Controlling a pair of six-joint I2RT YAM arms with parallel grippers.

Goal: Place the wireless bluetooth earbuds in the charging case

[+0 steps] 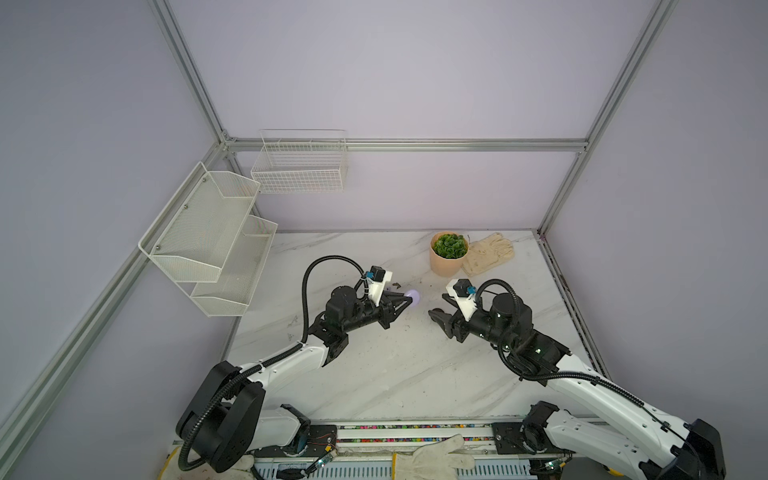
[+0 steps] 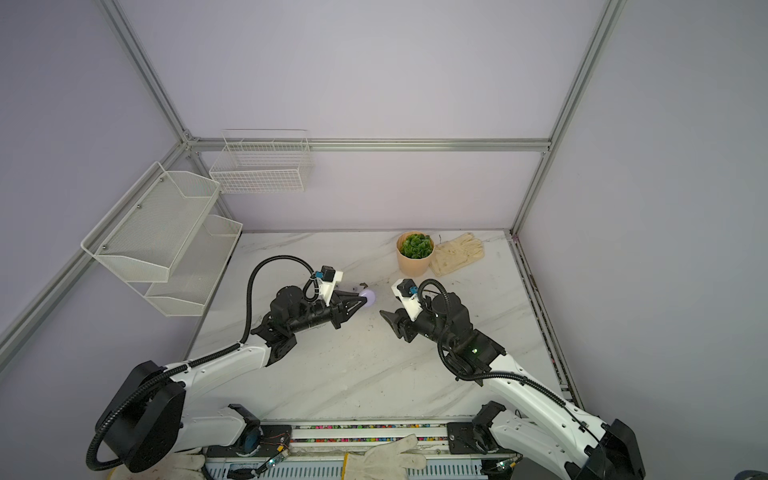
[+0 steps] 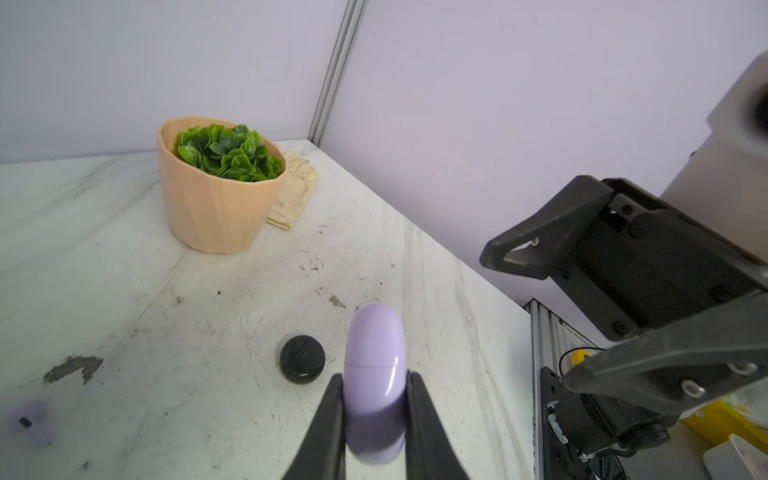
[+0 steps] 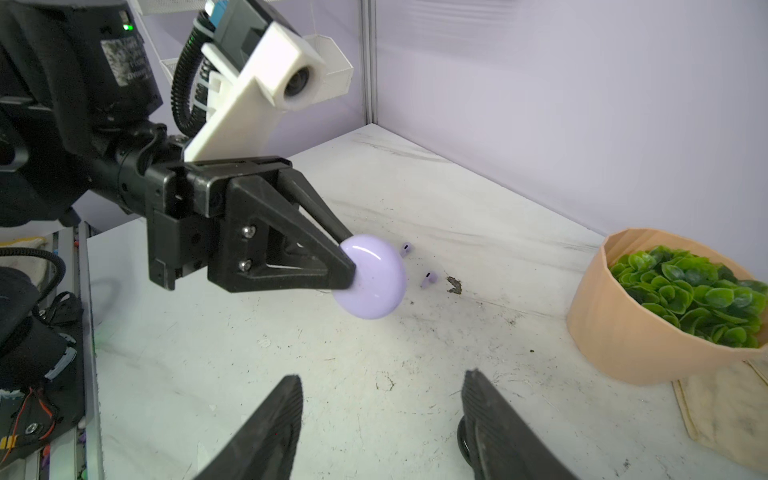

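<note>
Above the tabletop [image 4: 457,199], mid-scene: lilac charging case [image 4: 374,278] held in the air, lid shut, seam visible in the left wrist view.
Left gripper [image 4: 347,259]: jaws clamped on the case's two broad faces, near one edge.
Right gripper [image 4: 381,376]: jaws apart, empty, facing the case.
Lilac earbuds [image 4: 407,248]: two on the tabletop just beyond the case; the second earbud [image 4: 430,278] lies beside a debris bit [image 4: 455,284].
Black case [image 3: 302,359]: on the tabletop, shut.
Handling, case: hard, glossy, rounded; probably light and slippery, may pivot in an edge grip.
Handling, earbuds: tiny, smooth, light; likely to skid or flick away. Pinch across the bulb, stem free.
</note>
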